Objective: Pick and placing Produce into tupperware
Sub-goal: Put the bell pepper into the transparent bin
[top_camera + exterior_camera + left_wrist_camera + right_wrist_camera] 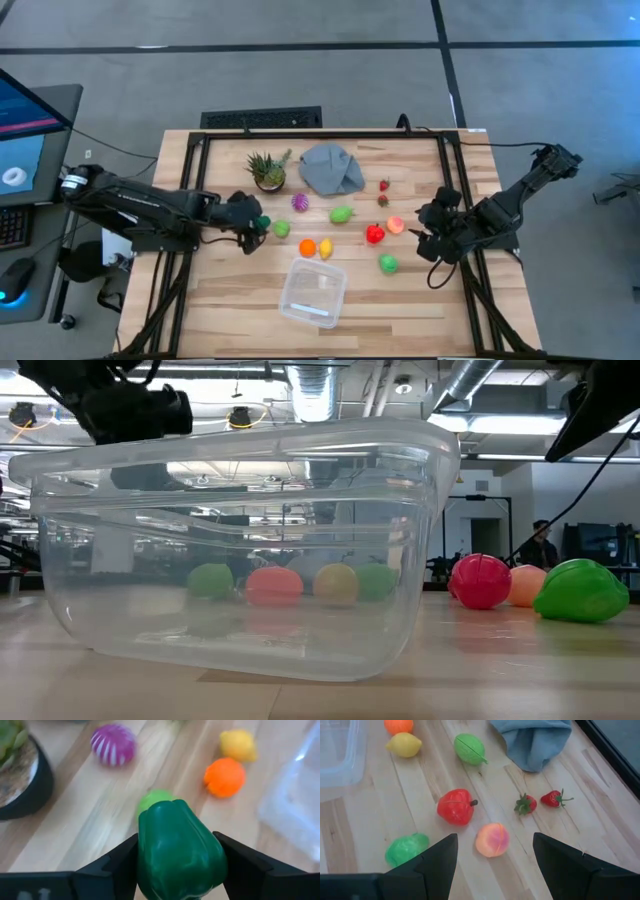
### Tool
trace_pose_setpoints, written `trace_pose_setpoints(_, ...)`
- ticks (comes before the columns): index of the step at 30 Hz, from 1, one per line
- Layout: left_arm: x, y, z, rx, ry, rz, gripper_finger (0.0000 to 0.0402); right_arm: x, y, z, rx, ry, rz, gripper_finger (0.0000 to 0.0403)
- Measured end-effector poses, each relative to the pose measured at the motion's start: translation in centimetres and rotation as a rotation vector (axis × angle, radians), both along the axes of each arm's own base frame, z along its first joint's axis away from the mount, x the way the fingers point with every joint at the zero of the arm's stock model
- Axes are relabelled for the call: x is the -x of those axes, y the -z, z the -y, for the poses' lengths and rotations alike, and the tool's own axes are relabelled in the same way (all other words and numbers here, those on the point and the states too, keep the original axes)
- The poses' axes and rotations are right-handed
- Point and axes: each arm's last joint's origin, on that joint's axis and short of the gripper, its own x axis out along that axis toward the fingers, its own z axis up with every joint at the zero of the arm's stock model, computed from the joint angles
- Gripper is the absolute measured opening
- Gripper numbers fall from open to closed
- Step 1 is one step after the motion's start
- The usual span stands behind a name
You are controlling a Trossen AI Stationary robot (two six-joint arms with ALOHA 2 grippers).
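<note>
One dark green toy bell pepper of glossy plastic (179,851) is being gripped between the fingers of the left tool (257,224), which is being held over the wooden bench (230,300), near the small light green ball (155,799). The clear rectangular plastic tupperware (313,291) is lying empty near the bench's front edge, well apart from the pepper. The pepper is being judged light, stiff and slippery, so its broad sides are being taken as the best hold. The right tool (495,852) is being held spread open above the peach-coloured toy fruit (492,840), with nothing gripped.
</note>
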Motion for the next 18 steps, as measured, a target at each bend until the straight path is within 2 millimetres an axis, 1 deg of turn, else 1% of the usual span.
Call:
trace_pose_setpoints(2, -0.1, -0.3, 0.3, 0.011, 0.011, 0.039, 0.0227, 0.0, 0.0, 0.0, 0.0, 0.001, 0.0, 0.0281)
trace_pose_setpoints(4, -0.3, -0.5, 0.8, 0.023, 0.026, 0.073, 0.0228, 0.0, 0.0, 0.0, 0.0, 0.001, 0.0, 0.0281)
trace_pose_setpoints(9, -0.5, -0.9, 2.0, 0.06, 0.081, 0.125, 0.0206, 0.0, 0.0, 0.0, -0.004, 0.007, 0.003, 0.0281)
trace_pose_setpoints(11, -0.5, -1.1, 2.4, 0.076, 0.097, 0.144, 0.0205, 0.0, 0.0, 0.0, -0.003, 0.007, 0.003, 0.0281)
trace_pose_setpoints(18, -0.8, -1.7, 3.3, 0.102, 0.129, 0.225, 0.0233, 0.0, 0.0, 0.0, -0.002, 0.008, 0.004, 0.0281)
